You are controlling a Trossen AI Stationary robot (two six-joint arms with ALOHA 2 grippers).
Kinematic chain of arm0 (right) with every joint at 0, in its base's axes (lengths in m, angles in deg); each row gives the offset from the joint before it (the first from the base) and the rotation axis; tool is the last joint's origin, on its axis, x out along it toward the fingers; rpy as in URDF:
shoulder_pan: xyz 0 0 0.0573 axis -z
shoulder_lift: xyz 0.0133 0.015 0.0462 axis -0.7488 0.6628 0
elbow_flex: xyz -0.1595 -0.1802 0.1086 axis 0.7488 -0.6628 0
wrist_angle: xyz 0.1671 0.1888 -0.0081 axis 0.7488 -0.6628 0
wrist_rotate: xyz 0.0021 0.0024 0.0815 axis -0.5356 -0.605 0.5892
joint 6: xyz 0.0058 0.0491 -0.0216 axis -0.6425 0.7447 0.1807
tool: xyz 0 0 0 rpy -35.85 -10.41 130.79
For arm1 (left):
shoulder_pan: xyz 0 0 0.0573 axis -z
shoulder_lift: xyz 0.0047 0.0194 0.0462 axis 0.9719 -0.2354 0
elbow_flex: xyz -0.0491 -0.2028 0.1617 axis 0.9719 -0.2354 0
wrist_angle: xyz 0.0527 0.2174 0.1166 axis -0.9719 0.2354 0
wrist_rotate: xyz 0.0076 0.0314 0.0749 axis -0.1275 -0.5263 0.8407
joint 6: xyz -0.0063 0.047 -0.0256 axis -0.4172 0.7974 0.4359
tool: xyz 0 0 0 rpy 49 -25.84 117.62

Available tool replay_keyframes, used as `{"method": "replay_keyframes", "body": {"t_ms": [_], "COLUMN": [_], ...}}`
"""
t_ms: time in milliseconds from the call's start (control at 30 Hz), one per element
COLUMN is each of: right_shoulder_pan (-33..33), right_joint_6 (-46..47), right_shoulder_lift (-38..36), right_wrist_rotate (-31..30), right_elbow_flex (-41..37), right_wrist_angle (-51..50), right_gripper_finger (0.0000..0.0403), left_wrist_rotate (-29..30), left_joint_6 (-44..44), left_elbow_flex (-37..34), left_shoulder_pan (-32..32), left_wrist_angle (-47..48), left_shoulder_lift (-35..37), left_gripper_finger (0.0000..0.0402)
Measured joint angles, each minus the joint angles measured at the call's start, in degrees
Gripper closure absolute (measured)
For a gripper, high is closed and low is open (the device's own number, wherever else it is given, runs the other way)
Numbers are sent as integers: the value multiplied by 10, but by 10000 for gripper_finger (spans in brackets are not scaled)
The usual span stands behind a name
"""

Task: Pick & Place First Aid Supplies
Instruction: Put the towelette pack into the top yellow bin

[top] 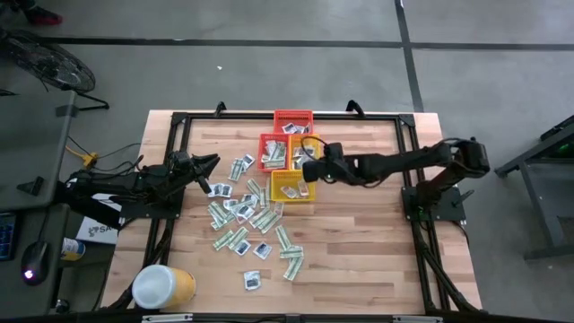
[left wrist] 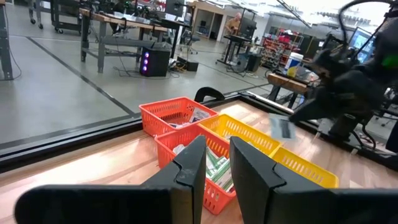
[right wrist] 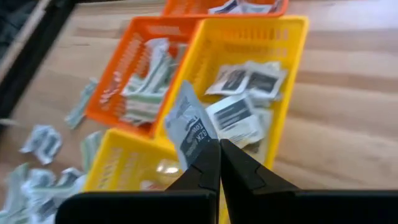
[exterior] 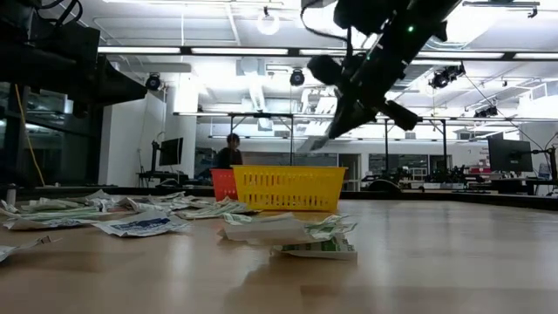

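Observation:
Many small flat first aid packets (top: 244, 218) lie scattered on the wooden table, pale green strips and white squares. My right gripper (right wrist: 219, 149) hangs over the cluster of baskets, shut on one white square packet with dark print (right wrist: 188, 124). Under it stands a yellow basket (right wrist: 292, 74) holding white square packets. An orange basket (right wrist: 118, 74) beside it holds green strips. My left gripper (left wrist: 217, 165) waits at the table's left side, pointing level toward the baskets, open with nothing between its fingers. My right gripper pinches the packet's lower edge (right wrist: 198, 144) between its two fingertips. The fingers slant down from the table's right side. The packet sticks out beyond the tips, tilted, lifted clear above the baskets.
Four baskets stand together at mid-table: red (top: 293, 119) at the far edge, orange (top: 272, 151), a yellow one (top: 307, 144) beside it, and a nearer yellow one (top: 291, 186). A yellow tub with a white lid (top: 161, 287) lies at the near left corner. The table's right part is bare wood (top: 368, 233).

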Motion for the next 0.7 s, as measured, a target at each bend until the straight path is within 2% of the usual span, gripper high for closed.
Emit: {"method": "replay_keyframes", "body": {"t_ms": [200, 500, 700], "right_shoulder_pan": [46, 99, 124], "right_joint_6": [-67, -260, -300], "right_shoulder_lift": [2, 32, 53], "right_wrist_rotate": [32, 126, 155], "right_elbow_flex": [0, 0, 0], "right_wrist_angle": [-1, 36, 48], "right_gripper_finger": [403, 403, 403], "left_wrist_rotate": [0, 0, 0], "left_joint_6": [0, 0, 0], "left_elbow_flex": [0, 0, 0], "left_shoulder_pan": [0, 0, 0], "left_wrist_angle": [0, 0, 0], "left_shoulder_lift": [0, 0, 0], "left_gripper_finger": [328, 328, 328]}}
